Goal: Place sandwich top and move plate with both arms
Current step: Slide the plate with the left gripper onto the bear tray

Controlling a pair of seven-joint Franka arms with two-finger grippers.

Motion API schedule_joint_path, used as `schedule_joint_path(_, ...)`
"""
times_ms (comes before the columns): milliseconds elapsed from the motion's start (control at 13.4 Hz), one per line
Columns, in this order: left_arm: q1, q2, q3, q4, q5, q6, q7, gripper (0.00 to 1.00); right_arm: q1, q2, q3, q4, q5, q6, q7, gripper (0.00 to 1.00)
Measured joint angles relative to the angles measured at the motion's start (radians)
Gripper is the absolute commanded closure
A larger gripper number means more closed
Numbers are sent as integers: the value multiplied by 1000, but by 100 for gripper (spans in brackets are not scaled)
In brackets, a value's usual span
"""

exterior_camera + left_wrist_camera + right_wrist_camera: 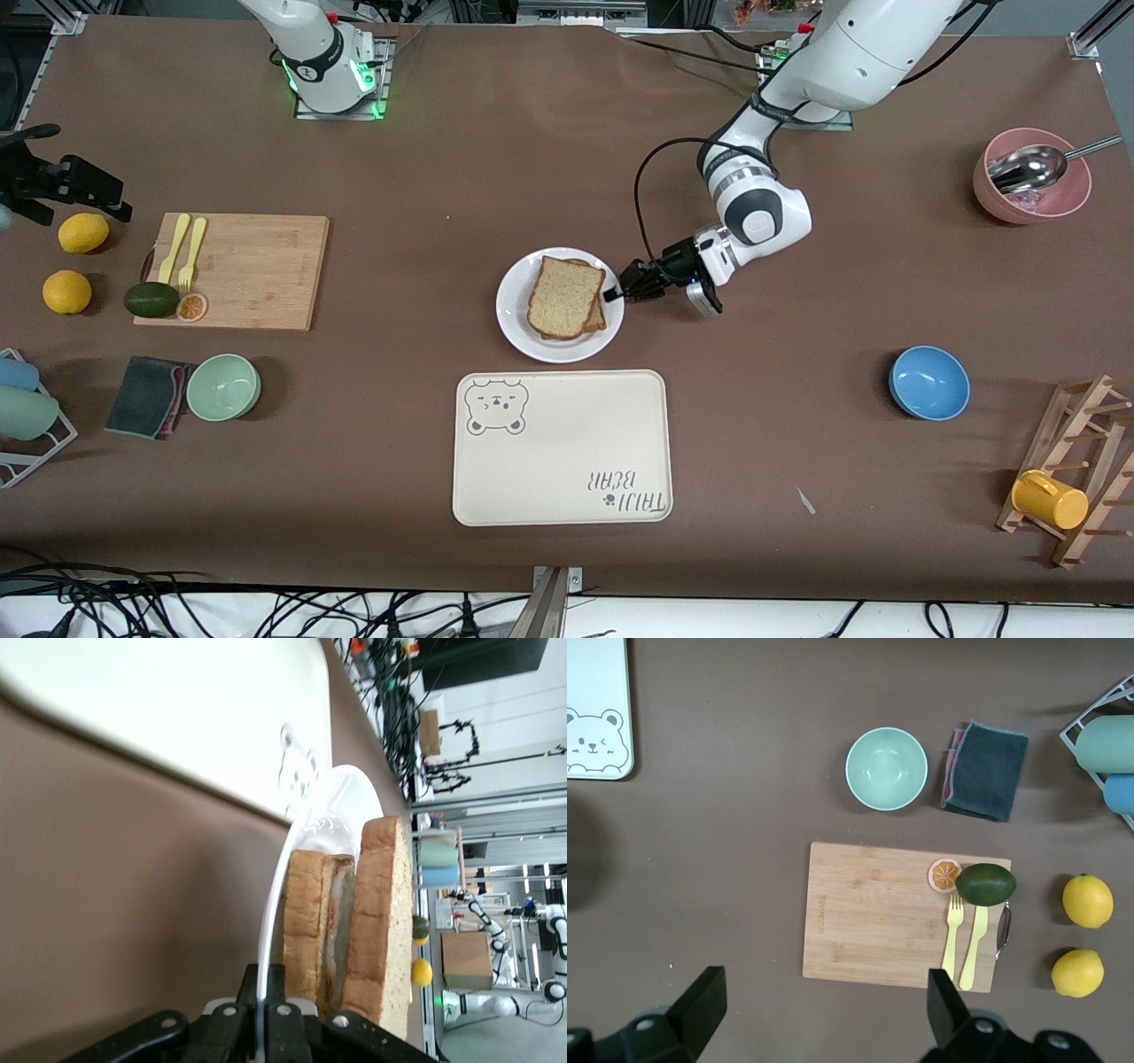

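Observation:
The white plate (518, 312) is held just above mid-table, farther from the front camera than the bear tray. On it lies a sandwich, with the brown sandwich top (562, 294) resting on the lower slice. In the left wrist view the sandwich top (383, 921) lies over a pale filling and the bottom slice. My left gripper (613, 294) is shut on the plate's rim (330, 815) at the edge toward the left arm's end, its fingers (299, 985) pinching it. My right gripper (97, 190) hangs open and empty over the table's right-arm end by the lemons; its fingers (704, 994) stand wide apart.
The cream bear tray (567, 478) lies just nearer the camera than the plate. A cutting board (257, 266) with a fork, a knife and an avocado, two lemons (83, 232), a green bowl (223, 386) and a grey cloth lie toward the right arm's end. A blue bowl (928, 381), pink bowl (1032, 190) and cup rack lie toward the left arm's.

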Motion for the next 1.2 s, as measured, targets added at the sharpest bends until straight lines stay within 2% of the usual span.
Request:
schedule_joint_path(299, 2, 79, 29, 163, 27, 88, -46, 100, 0, 0, 0, 0, 0, 0, 0, 0)
schedule_joint_path(598, 0, 175, 29, 372, 263, 167, -362, 100, 0, 1, -1, 0, 0, 0, 0, 0)
schedule_joint_path(823, -1, 244, 39, 477, 414, 173, -541, 100, 0, 1, -2, 0, 0, 0, 0, 0)
schedule_joint_path(1197, -3, 366, 70, 617, 461, 174, -558, 100, 0, 1, -2, 0, 0, 0, 0, 0)
